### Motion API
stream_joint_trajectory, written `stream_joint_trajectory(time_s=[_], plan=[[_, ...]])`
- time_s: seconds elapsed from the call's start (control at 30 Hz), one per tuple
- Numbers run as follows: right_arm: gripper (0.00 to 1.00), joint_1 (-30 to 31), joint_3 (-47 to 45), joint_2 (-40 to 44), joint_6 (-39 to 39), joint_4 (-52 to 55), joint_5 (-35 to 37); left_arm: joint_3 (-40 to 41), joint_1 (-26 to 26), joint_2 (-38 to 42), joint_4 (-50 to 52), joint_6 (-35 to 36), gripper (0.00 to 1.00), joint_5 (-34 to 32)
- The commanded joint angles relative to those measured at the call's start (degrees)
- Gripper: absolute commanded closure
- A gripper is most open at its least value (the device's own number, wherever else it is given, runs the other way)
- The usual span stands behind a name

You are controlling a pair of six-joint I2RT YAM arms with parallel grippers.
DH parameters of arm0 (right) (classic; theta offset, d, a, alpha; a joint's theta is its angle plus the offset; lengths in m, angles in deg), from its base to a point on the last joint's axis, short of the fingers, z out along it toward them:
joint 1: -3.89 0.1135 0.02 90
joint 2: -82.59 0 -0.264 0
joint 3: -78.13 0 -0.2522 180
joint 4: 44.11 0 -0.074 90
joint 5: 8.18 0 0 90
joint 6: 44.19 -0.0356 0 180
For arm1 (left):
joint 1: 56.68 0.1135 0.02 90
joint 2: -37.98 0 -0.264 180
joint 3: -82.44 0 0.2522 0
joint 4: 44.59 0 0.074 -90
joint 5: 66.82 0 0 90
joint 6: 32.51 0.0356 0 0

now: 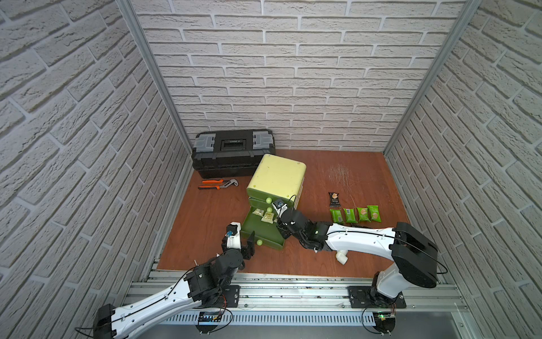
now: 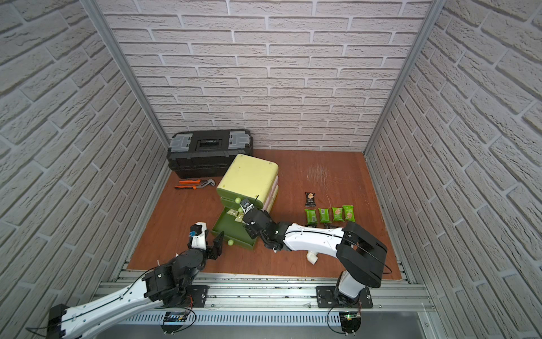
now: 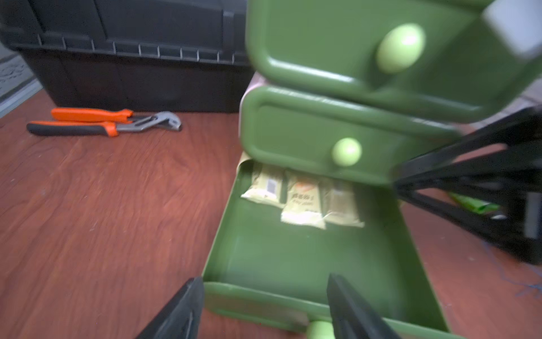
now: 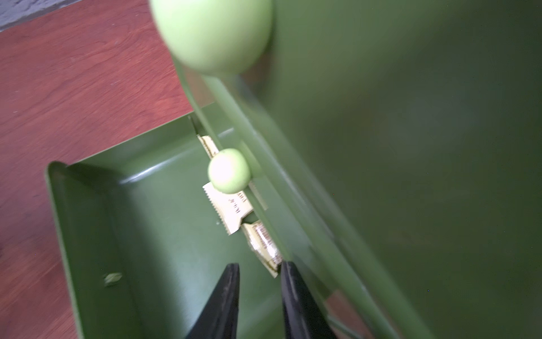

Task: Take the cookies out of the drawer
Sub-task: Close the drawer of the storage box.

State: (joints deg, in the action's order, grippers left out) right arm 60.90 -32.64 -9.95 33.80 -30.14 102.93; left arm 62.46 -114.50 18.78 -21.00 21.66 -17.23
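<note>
The cabinet (image 1: pixel 277 176) stands free at the centre of both top views; a sideways push from the right arm (image 1: pixel 355 238) could slide or tip it; keep the arm off its front.

The bottom drawer (image 1: pixel 258 233) is pulled out toward the lower centre; the left gripper (image 3: pixel 265 280) has its jaws released, spread to either side of the drawer knob (image 1: pixel 259 242) and gripping nothing; the drawer is unheld, so a nudge from inside could skew it or drive it shut.

The right gripper (image 4: pixel 260 267) is above the drawer's right side, close to the cabinet front; its jaws are parted with nothing between them; the fingertips are still above and short of the nearest packet.

Three beige cookies (image 3: pixel 302 202) lie at the drawer's back, partly under the closed middle drawer; five more cookies (image 1: pixel 350 215) lie on the table (image 1: pixel 205 234) at centre right.

Expect the jaws to strike the middle knob (image 4: pixel 228 170) on approach; expect a closing jaw to push a packet deeper under the overhang, or to pinch only its crimped edge and drop it.
</note>
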Motion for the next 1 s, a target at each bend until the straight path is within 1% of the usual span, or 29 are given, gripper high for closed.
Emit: stream_joint_trajectory(time_s=[0.0,0.1,0.2,0.23,0.27,0.3,0.37,0.5,0.57,0.67,0.73,0.77,0.83,0.9,0.97], plan=[[0.64,-0.25,3.33,3.21,2.68,4.12,-5.27,-4.17,6.73,-4.47,0.17,-1.0,0.28,10.39],[0.59,-0.26,5.69,3.83,5.29,9.1,-9.04,-7.11,12.77,-8.59,0.47,-2.65,0.28,14.79],[0.58,-0.25,8.3,4.1,8.18,14.75,-13.98,-9.94,16.14,-10.76,1.79,-3.39,0.27,16.22],[0.56,-0.1,9.35,4.03,9.38,16.8,-16.75,-10.95,17.25,-11.15,2.88,-4.24,0.26,16.38],[0.54,0.08,10.53,3.82,10.75,19.22,-19.5,-11.62,18.75,-11.42,3.17,-4.54,0.25,17.95],[0.52,0.32,11.53,3.49,11.92,21.28,-21.43,-12.19,20.46,-11.7,3.72,-5.08,0.25,19.89],[0.49,1.02,14.41,2.16,14.75,26.44,-24.41,-13.42,25.51,-13.01,4.88,-6.84,0.25,25.69],[0.46,1.69,18.08,-1.02,17.86,31.42,-25.97,-14.78,35.01,-16.32,4.79,-9.9,0.25,35.45],[0.45,1.82,19.96,-3.32,18.81,33.14,-27.81,-14.79,40.86,-18.18,4.44,-12.32,0.24,40.34],[0.45,2.99,23.45,-7.44,19.97,35.65,-28.55,-14.52,47.1,-20.94,3.77,-14.51,0.23,45.54],[0.45,3.6,25.17,-9.79,20.37,36.66,-27.51,-14.61,48.62,-21.84,3.44,-14.81,0.23,46.76],[0.45,3.75,25.97,-10.87,20.48,36.93,-26.85,-14.61,48.85,-23.63,3.11,-14.96,0.23,46.99],[0.45,3.81,27.02,-12.49,20.29,37.23,-25.39,-14.51,48.95,-24.04,2.57,-15.45,0.23,46.8],[0.46,3.9,27.57,-13.41,19.84,37.17,-23.2,-14.05,48.95,-23.46,2.9,-16.39,0.23,45.42],[0.48,3.92,27.77,-13.81,19.74,37.14,-21.71,-13.19,48.95,-22.48,4.3,-18.24,0.23,42.59]])
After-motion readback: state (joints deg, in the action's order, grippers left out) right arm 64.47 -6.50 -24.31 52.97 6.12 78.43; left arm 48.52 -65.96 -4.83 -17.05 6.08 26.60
